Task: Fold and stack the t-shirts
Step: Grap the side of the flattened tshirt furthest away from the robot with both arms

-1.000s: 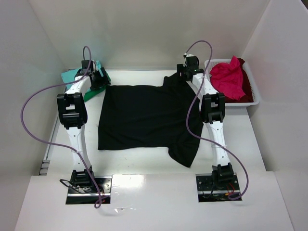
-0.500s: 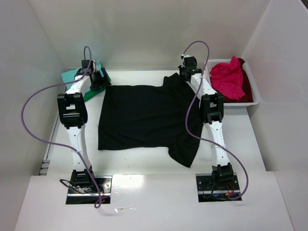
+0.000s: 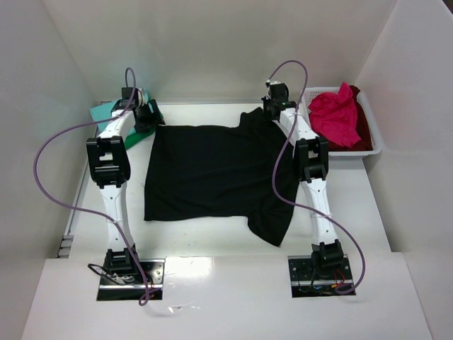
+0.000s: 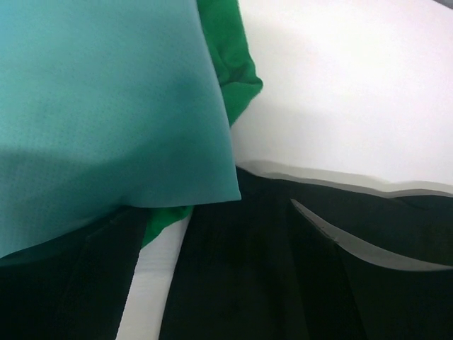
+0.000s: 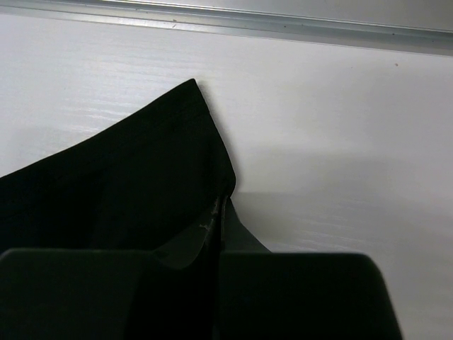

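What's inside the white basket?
A crumpled pink-red cloth t-shirt lies on a dark red t-shirt in the white plastic lattice basket. Anything underneath them is covered.

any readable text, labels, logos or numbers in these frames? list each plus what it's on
No readable text in any view.
black t-shirt, teal t-shirt, green t-shirt, pink-red t-shirt: plain, no print or tag showing.
white basket: no label visible.
arm base plates: any marking there is too small to read.
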Motion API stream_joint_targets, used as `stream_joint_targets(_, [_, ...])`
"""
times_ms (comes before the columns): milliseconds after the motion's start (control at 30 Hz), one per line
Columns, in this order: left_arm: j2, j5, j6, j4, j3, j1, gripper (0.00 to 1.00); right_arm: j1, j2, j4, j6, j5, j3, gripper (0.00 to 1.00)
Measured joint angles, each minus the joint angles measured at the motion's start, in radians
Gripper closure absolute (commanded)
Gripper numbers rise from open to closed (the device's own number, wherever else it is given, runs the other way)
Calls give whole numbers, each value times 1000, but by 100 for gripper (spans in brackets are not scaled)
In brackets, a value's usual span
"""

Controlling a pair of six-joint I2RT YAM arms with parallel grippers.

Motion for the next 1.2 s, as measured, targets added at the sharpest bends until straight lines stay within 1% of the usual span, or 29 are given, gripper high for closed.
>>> stream_joint_targets(100, [27, 1, 0, -3, 40, -13, 17, 0, 0, 0, 0, 0, 0, 100])
stream_joint_targets(300, [39, -10, 0, -6, 57, -45, 17, 0, 0, -2, 1, 0, 0, 100])
stream_joint_targets(433, [27, -49, -6, 19, 23, -56, 14, 0, 0, -2, 1, 0, 0, 100])
stream_joint_targets(567, [10, -97, -43, 32, -9, -58, 14, 0, 0, -3, 2, 0, 0, 100])
stream_joint_targets(833, [-13, -116, -137, 61, -53, -20, 13, 0, 0, -3, 3, 4, 0, 100])
stream_joint_targets(1000, [-13, -110, -162, 60, -51, 16, 13, 0, 0, -4, 3, 5, 0, 100])
stream_joint_targets(1100, [-13, -103, -163, 50, -42, 36, 11, 0, 0, -4, 3, 6, 0, 100])
stream_joint_targets(1200, [-11, -84, -161, 35, -32, 47, 11, 0, 0, -3, 3, 8, -2, 100])
